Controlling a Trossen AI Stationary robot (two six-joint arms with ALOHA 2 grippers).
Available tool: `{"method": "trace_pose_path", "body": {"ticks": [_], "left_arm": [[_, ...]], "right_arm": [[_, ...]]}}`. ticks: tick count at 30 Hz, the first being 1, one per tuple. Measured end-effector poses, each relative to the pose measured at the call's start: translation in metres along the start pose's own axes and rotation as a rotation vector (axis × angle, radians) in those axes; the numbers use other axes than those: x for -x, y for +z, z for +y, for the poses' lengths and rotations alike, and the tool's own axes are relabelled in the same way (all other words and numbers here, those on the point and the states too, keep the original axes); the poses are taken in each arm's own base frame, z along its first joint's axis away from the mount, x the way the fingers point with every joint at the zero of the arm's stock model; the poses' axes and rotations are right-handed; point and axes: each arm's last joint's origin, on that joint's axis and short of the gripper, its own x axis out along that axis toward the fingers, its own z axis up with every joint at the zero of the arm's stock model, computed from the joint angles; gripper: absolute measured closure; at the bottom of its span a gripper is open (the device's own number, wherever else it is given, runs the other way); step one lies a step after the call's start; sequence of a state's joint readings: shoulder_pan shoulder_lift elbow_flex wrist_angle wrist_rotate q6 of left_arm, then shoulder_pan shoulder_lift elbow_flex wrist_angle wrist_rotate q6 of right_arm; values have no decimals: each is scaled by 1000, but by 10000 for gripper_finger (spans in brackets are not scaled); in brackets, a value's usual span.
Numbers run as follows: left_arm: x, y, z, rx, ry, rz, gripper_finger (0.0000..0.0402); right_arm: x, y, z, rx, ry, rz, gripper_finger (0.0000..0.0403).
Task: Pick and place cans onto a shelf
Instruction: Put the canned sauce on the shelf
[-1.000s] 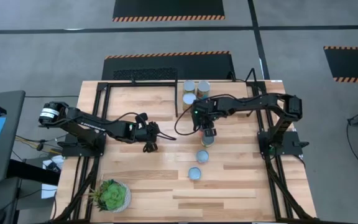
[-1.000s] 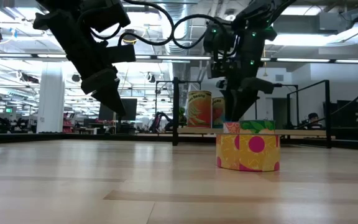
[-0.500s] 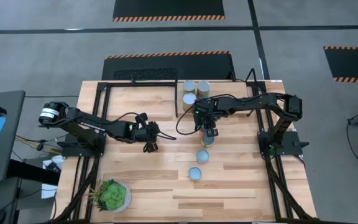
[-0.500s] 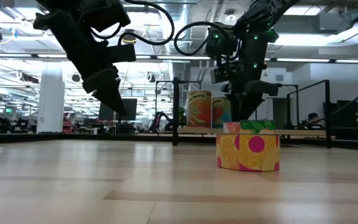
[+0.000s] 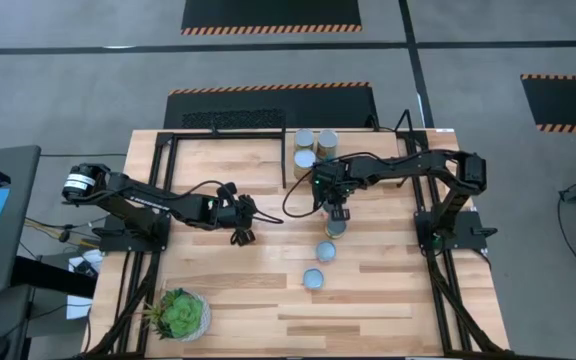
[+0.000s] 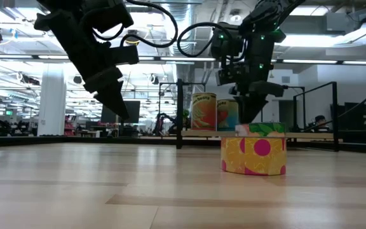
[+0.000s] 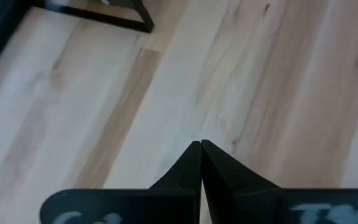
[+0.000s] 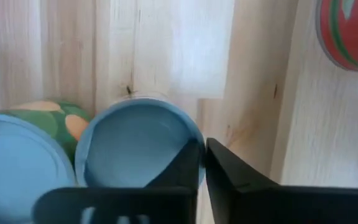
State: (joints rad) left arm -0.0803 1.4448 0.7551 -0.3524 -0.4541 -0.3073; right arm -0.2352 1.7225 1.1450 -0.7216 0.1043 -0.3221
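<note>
Wooden table [image 5: 388, 300], open workshop behind. Nearest: plant [image 5: 179, 314], then two loose cans [image 5: 313, 279] in line. Right gripper [image 5: 336, 213] over a third can [image 8: 138, 149], fingers pressed together, holding nothing. Left gripper [image 5: 243, 236] mid-table, fingers together, empty. Farthest: shelf [image 5: 368, 150] carrying three cans.

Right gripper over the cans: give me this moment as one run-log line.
right gripper: shut, empty, above silver-topped can on table | left gripper: shut, idle mid-table | black-framed wooden shelf: three cans placed | table: three cans left
</note>
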Motion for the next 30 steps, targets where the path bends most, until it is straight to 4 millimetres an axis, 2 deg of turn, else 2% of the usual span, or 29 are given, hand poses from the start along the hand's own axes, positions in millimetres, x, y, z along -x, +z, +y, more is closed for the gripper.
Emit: {"method": "trace_pose_path", "body": {"ticks": [4,30], "left_arm": [[0,0,-1,5,-28,5,401],[0,0,-1,5,-29,6,401]], "right_arm": [[0,0,0,-19,-1,0,395],[1,2,4,-23,1,-5,395]]}}
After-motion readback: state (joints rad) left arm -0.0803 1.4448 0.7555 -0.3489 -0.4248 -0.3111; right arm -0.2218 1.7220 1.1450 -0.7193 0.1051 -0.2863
